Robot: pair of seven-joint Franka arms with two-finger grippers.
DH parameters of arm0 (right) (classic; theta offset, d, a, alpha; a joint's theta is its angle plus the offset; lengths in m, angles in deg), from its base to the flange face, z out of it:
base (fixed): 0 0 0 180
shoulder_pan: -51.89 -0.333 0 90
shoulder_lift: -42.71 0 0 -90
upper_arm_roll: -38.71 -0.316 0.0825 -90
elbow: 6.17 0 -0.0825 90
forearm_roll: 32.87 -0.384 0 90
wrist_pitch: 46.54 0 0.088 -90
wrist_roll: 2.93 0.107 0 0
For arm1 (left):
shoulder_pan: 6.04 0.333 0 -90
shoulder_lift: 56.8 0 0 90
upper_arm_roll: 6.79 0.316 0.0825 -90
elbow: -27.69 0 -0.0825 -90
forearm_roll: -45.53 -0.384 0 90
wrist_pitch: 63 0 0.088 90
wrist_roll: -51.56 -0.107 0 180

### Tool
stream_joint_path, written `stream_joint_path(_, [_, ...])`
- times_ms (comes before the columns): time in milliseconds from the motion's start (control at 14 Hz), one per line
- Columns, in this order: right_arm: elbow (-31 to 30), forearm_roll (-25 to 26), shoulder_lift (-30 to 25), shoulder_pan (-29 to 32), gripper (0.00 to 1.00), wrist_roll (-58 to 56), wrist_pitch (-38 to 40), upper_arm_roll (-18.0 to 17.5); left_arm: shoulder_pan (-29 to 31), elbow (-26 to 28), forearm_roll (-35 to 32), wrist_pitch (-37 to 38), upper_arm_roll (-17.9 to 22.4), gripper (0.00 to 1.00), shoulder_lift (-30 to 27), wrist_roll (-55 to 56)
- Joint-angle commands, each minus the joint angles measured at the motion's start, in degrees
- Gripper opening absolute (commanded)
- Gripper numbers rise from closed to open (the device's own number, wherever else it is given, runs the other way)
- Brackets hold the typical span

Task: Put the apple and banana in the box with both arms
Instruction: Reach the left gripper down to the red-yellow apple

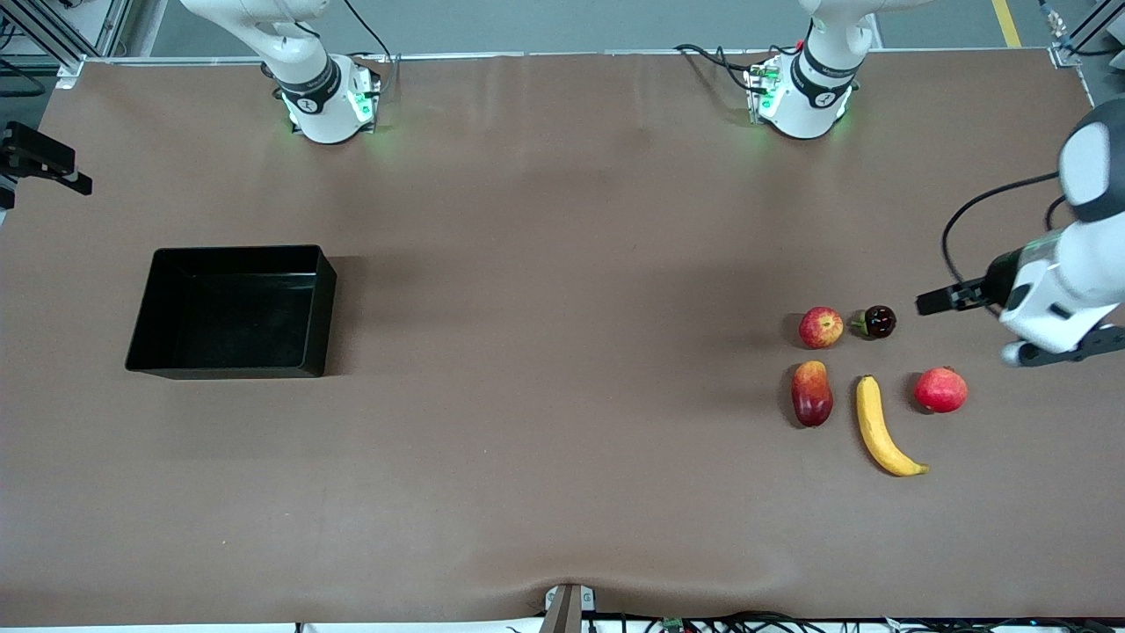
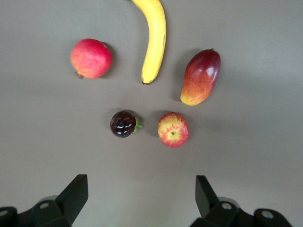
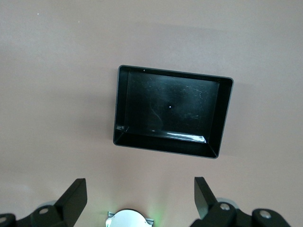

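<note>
The apple (image 1: pixel 821 327), red with yellow streaks, lies on the table toward the left arm's end; in the left wrist view (image 2: pixel 173 129) its dimple faces up. The yellow banana (image 1: pixel 883 428) lies nearer the front camera than the apple and also shows in the left wrist view (image 2: pixel 153 38). The empty black box (image 1: pixel 323 308) sits toward the right arm's end and shows in the right wrist view (image 3: pixel 161 142). My left gripper (image 2: pixel 142 182) is open and empty, high above the table beside the fruits. My right gripper (image 3: pixel 140 184) is open and empty, high between its base and the box.
Three other fruits lie with the apple and banana: a dark round fruit (image 1: pixel 877 322) beside the apple, an elongated red-and-yellow fruit (image 1: pixel 811 393) beside the banana, and a pinkish-red round fruit (image 1: pixel 940 389). The brown table (image 1: pixel 562 352) stretches between the fruits and the box.
</note>
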Motion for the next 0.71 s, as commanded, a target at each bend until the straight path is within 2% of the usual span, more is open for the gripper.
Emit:
stream_joint_path(0, [0.63, -0.66, 1.35, 2.27, 1.0, 0.38, -0.11, -0.15, -0.08, 7.94, -0.1, -6.68, -0.16, 1.0, -2.28, 0.9])
stream_joint_path(286, [2.03, 1.72, 9.34, 4.19, 1.0, -0.05, -0.03, -0.07, -0.52, 16.64, 1.47, -15.47, -0.52, 1.0, -2.37, 0.99])
stream_joint_path(429, [1.86, 1.36, 11.72, 6.49, 1.0, -0.06, -0.12, -0.24, -0.69, 21.47, 2.01, -20.31, -0.69, 1.0, -2.55, 0.9])
stream_joint_path(643, [-0.41, 1.72, 12.44, 6.14, 1.0, 0.03, -2.12, -0.15, -0.61, 28.85, 2.01, -30.84, -1.75, 1.0, -1.67, 0.9])
